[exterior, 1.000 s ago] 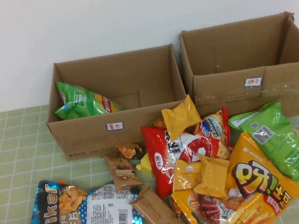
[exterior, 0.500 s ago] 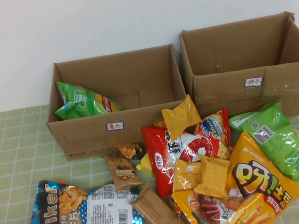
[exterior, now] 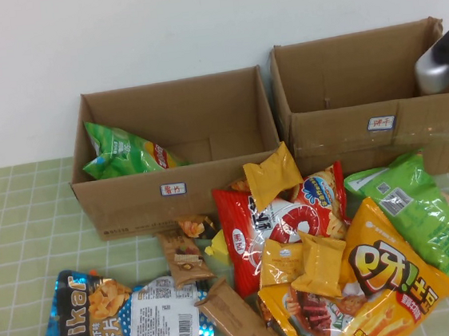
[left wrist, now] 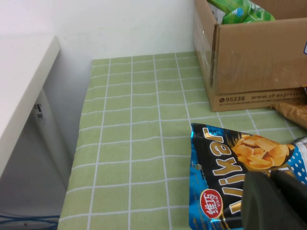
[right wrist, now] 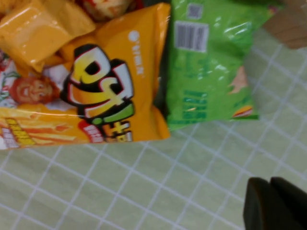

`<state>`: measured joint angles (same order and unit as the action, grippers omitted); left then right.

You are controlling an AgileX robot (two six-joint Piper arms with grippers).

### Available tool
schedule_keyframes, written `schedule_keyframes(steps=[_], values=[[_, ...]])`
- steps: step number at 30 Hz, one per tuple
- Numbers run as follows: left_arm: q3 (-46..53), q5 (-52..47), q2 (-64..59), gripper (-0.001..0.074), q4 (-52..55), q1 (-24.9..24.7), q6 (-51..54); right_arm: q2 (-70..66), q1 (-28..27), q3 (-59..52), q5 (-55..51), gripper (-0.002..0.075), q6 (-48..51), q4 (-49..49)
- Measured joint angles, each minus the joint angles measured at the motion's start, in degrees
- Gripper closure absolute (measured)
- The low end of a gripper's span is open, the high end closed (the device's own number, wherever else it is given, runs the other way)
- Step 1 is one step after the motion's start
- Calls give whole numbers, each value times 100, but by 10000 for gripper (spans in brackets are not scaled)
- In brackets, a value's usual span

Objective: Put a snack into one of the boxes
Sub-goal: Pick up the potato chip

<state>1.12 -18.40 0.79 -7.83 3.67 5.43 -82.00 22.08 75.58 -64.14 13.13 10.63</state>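
Two open cardboard boxes stand at the back: the left box [exterior: 132, 202] holds a green chip bag [exterior: 118, 153], and the right box [exterior: 341, 132] shows nothing inside. Snacks lie in front: a blue Vikar bag [exterior: 120, 319], a red bag [exterior: 255, 229], an orange bag [exterior: 388, 267], a green bag [exterior: 413, 208] and small yellow packets [exterior: 315, 263]. My left gripper [left wrist: 276, 201] is shut and empty, well above the table, on the near side of the Vikar bag [left wrist: 230, 153]. My right gripper [right wrist: 276, 203] is shut and empty over bare cloth, near the orange bag [right wrist: 110, 81] and green bag [right wrist: 211, 62].
A silver part of my right arm [exterior: 442, 61] hangs over the right box's far right corner. A brown packet [exterior: 236, 319] lies by the Vikar bag. The table's left edge [left wrist: 76, 158] drops off beside a white shelf [left wrist: 19, 86]. Green checked cloth lies bare at the left.
A silver part of my right arm has come into the high view at the upper right. The snacks and boxes have not moved.
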Motion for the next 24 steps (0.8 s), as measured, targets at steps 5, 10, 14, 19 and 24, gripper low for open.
schedule_keyframes(steps=[5, 10, 14, 19, 24], values=[[0, 0, 0, 735, 0, 0, 0, -463, -358, 22, 15, 647, 0, -527], [0, -9, 0, 735, 0, 0, 2, -971, -939, 43, 94, 431, 0, -972], [0, -9, 0, 736, 0, 0, 2, -1484, -1248, 43, 157, 212, -112, -1136], [-7, -9, 0, 736, 0, 0, 2, -2094, -1301, 43, 605, 115, -35, -1336], [-7, -9, 0, 736, 0, 0, 2, -2470, -1301, 43, 1387, 102, 340, -1471]])
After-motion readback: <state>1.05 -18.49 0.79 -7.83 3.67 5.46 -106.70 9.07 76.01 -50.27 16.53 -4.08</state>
